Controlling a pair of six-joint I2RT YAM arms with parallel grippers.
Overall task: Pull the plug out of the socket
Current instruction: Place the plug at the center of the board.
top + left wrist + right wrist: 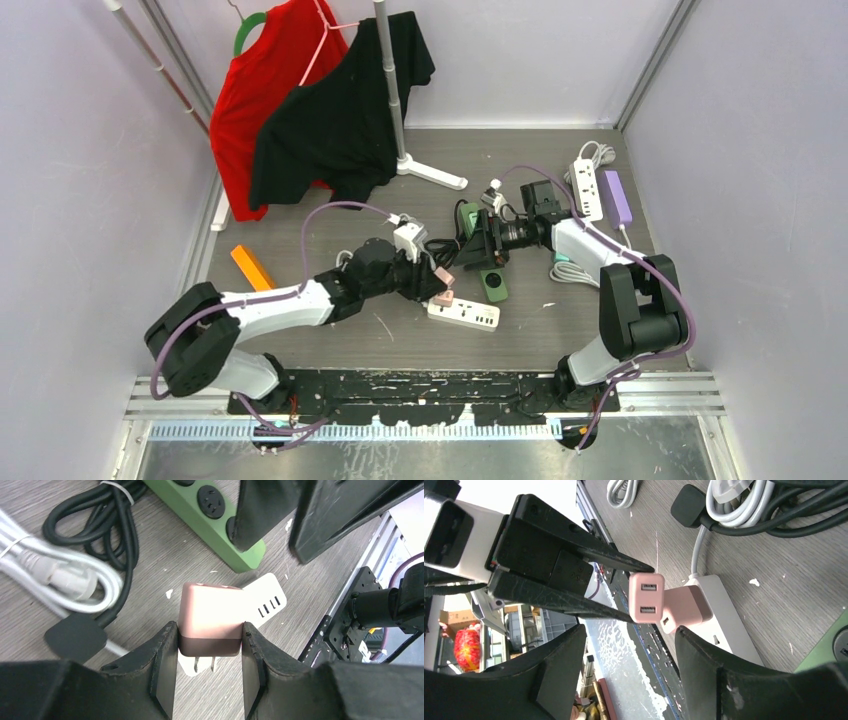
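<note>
A pink USB charger plug (210,617) is pinched between the fingers of my left gripper (210,630), its two metal prongs bare and just above the white power strip (265,597). In the top view my left gripper (440,280) is over the strip's left end (465,314). The right wrist view shows the held plug (646,597) and a second pink adapter (686,607) seated on the strip (729,625). My right gripper (630,635) is open and empty; it hovers over the green power strip (492,285), facing the left gripper.
A coiled black cable (100,520) and a white cable bundle (50,575) lie behind the strips. Another white strip (587,188) and a purple one (618,197) are at the back right. An orange block (250,266) lies left. A clothes stand (430,172) holds shirts.
</note>
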